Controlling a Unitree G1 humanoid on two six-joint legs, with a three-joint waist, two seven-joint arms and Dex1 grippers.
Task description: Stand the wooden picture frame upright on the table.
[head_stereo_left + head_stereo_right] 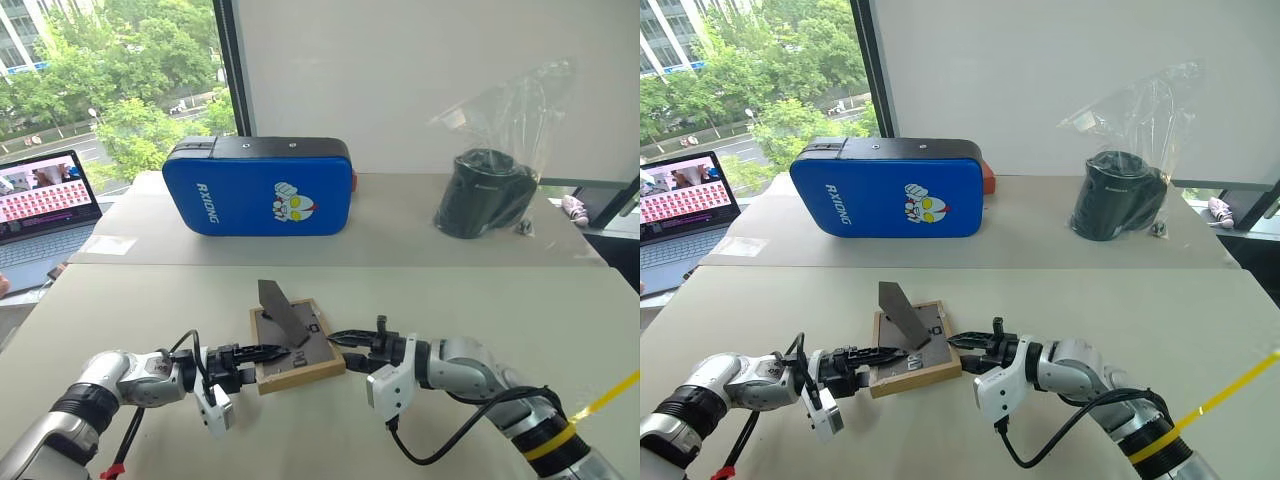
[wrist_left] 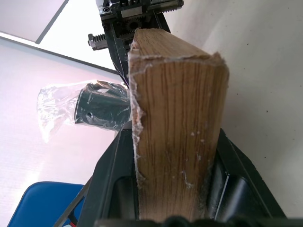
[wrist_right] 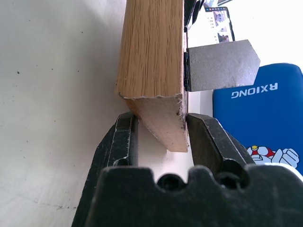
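The wooden picture frame (image 1: 296,347) is held back-up above the front of the counter (image 1: 480,300), with its grey fold-out stand (image 1: 281,308) already swung up off the back panel. It's pinched from both sides: the left hand (image 1: 277,352) is clamped on the frame's left edge, and the right hand (image 1: 340,339) is closed narrow on the right corner. In the right wrist view the fingers (image 3: 120,142) are seen hugging just the tip of that corner, so not much wood is actually caught there.

That's probably where trouble could come from. If the frame gets tipped up with such a shallow bite, it could be twisted out of the right hand and dropped flat. The stand could also be folded back or knocked sideways if it's swung down at a bad angle, and then the frame wouldn't be held upright once let go. The blue padded case (image 1: 258,186) and the bagged black thing (image 1: 486,193) are well apart, so no worries there.
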